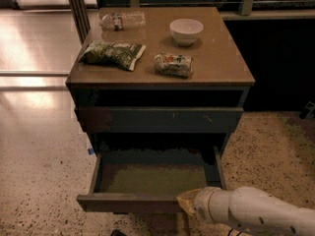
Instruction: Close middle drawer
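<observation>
The middle drawer (123, 202) is sitting pulled far out at the lower centre of the frame. The gripper (186, 203) is reaching in from the lower right and resting at the drawer's front edge, towards its right end. I cannot tell whether it is open or closed. A bowl (186, 31) is standing on the cabinet top (221, 63).

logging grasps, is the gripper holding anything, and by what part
Cannot be told. The gripper is at the front edge of the open middle drawer, toward its right side; no grip is visible.
</observation>
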